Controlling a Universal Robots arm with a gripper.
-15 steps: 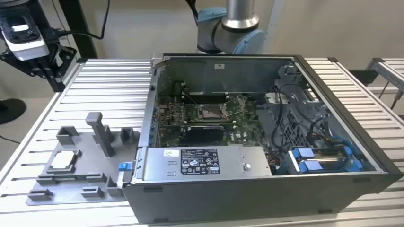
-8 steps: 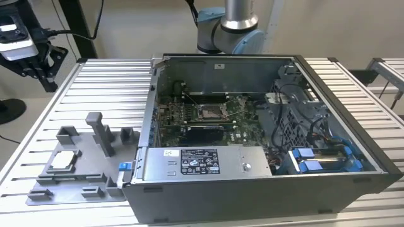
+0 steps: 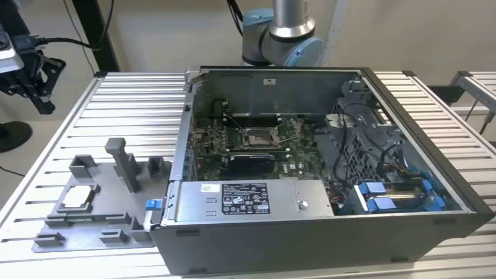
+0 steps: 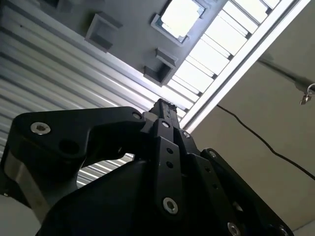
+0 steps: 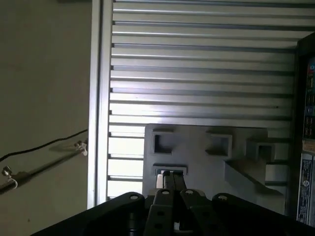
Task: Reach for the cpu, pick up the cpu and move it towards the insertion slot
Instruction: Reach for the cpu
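The cpu (image 3: 78,197), a thin silvery-white square, lies flat in a pocket of the grey plastic tray (image 3: 93,229) on the slatted table, at the exterior view's left. My gripper (image 3: 44,104) hangs well above and behind the tray, off the table's far left corner. Its black fingers are pressed together with nothing between them. In the second wrist view the fingertips (image 4: 165,105) point towards the cpu (image 4: 181,17), still far from it. The insertion slot (image 3: 256,138), a shiny metal frame on green board, sits inside the open computer case.
The open computer case (image 3: 326,232) fills the middle and the exterior view's right. A silver labelled box (image 3: 244,200) lies along its front. Upright grey blocks (image 3: 124,163) rise from the tray beside the cpu. Floor and a cable (image 5: 44,147) lie beyond the table edge.
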